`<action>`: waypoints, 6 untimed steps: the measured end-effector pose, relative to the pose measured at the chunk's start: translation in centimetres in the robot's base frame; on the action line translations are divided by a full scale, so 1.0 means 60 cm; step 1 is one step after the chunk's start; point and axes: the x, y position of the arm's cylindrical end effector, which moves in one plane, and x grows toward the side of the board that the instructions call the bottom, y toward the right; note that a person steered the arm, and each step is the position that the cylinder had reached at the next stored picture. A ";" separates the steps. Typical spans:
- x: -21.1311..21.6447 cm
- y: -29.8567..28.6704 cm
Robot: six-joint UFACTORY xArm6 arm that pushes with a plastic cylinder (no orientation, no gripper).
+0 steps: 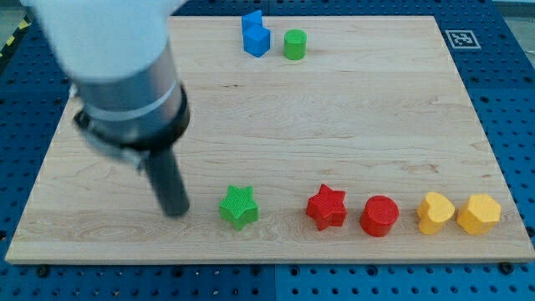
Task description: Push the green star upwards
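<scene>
The green star [239, 206] lies on the wooden board [351, 117] near its bottom edge, left of centre. My tip [176, 212] rests on the board to the star's left, a short gap apart from it, at about the same height in the view. The arm's grey body rises from the rod toward the view's top left and hides that part of the board.
A red star [326, 207], a red cylinder [379, 216], a yellow heart-like block [435, 212] and a yellow hexagon [478, 213] form a row right of the green star. A blue block [255, 35] and a green cylinder [294, 44] sit near the top edge.
</scene>
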 end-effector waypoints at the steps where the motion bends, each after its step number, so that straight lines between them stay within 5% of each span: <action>1: 0.040 0.039; 4: -0.002 0.159; 6: -0.028 0.125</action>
